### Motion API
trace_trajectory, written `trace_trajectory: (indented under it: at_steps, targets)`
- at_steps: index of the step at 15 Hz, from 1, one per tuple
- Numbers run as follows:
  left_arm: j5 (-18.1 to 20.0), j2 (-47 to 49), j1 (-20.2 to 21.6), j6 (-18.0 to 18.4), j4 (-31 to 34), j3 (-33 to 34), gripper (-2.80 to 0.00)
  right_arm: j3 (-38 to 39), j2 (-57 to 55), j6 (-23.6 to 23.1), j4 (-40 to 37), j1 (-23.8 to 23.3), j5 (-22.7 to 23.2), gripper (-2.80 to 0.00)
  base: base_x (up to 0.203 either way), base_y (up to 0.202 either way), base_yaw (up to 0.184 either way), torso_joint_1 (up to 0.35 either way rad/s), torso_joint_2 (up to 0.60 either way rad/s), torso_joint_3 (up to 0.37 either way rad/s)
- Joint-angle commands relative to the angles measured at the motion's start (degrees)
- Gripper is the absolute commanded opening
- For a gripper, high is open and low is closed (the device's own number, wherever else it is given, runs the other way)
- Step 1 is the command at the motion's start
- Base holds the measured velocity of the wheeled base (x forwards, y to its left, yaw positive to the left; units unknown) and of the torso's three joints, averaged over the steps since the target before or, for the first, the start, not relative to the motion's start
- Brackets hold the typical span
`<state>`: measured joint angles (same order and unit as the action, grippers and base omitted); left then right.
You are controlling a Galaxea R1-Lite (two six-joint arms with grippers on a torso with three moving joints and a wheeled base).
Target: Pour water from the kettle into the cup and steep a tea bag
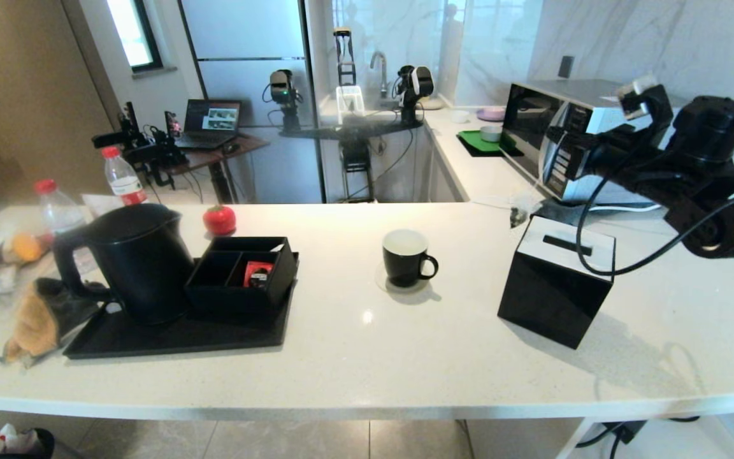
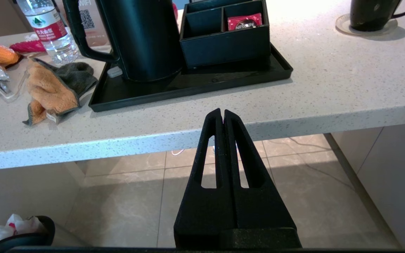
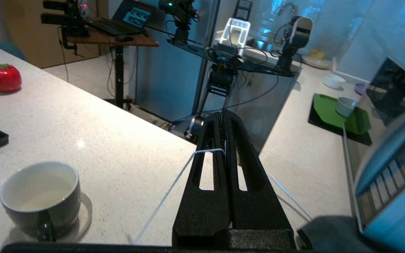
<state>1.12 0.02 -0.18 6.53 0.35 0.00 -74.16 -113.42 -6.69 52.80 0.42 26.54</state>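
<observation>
Right gripper fingers pinch the tea bag string, raised right of the cup. Bag itself hangs below; likely light, limp, swings. Left gripper closed, empty, above counter level.

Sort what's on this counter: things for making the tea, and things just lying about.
For the tea: kettle on the black tray; cup; white string pinched in the right gripper.

Lying about: tissue box, water bottles, tomato, orange cloth, microwave.
</observation>
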Motion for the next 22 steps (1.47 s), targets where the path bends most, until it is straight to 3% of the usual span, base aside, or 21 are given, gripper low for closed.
trace_trajectory:
  at_steps: [1,8,15,22]
  targets:
    - [0.02,-0.02,0.01,0.06,0.01,0.0,-2.8,4.52,2.52,-0.07,1.95,-1.89,0.18,-2.8,0.0,0.0,0.0,0.0,0.0,0.0]
    - [0.11,-0.02,0.01,-0.03,0.0,0.0,-2.8,7.47,4.94,0.01,2.58,-5.46,0.38,-2.8,0.0,0.0,0.0,0.0,0.0,0.0]
    - [0.11,-0.02,0.01,-0.03,-0.02,0.0,-2.8,15.49,8.28,-0.04,4.99,-5.54,0.44,-2.8,0.0,0.0,0.0,0.0,0.0,0.0]
    - [0.03,-0.02,0.01,-0.12,-0.06,0.0,-2.8,15.53,11.12,0.1,3.89,-5.43,0.62,-2.8,0.0,0.0,0.0,0.0,0.0,0.0]
